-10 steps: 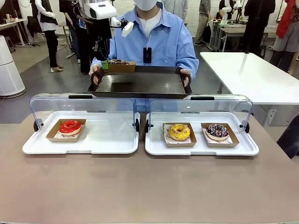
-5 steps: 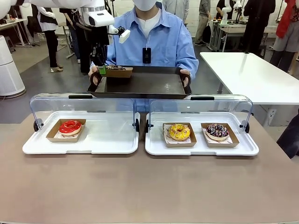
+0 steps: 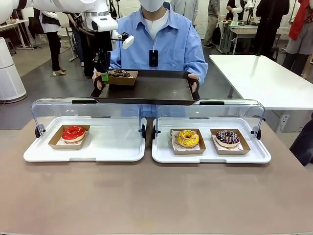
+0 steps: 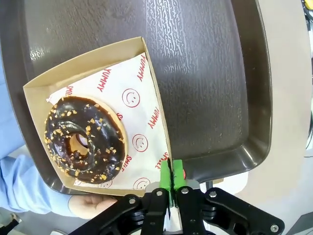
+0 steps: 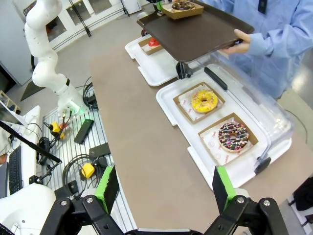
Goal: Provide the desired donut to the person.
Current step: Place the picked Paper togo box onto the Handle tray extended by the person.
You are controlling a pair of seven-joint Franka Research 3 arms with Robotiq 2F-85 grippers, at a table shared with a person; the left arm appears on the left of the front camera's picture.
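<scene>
Chocolate donut point(image 4: 83, 139) in its paper box point(image 4: 146, 63) looks set down on the person's point(image 3: 166, 44) dark tray point(image 3: 146, 90), far-left corner — delivery nearly done. Left gripper point(image 4: 171, 169) is clenched on the box's edge; letting go and backing off are left to do. Right gripper point(image 5: 165, 188) hangs spread wide — empty.

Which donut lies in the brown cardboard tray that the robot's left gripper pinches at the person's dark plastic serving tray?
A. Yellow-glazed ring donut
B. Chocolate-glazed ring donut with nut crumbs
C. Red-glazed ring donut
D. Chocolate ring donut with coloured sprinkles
B: in the left wrist view the left gripper is shut on the edge of the brown cardboard tray, which holds the chocolate-glazed ring donut with nut crumbs.
</scene>
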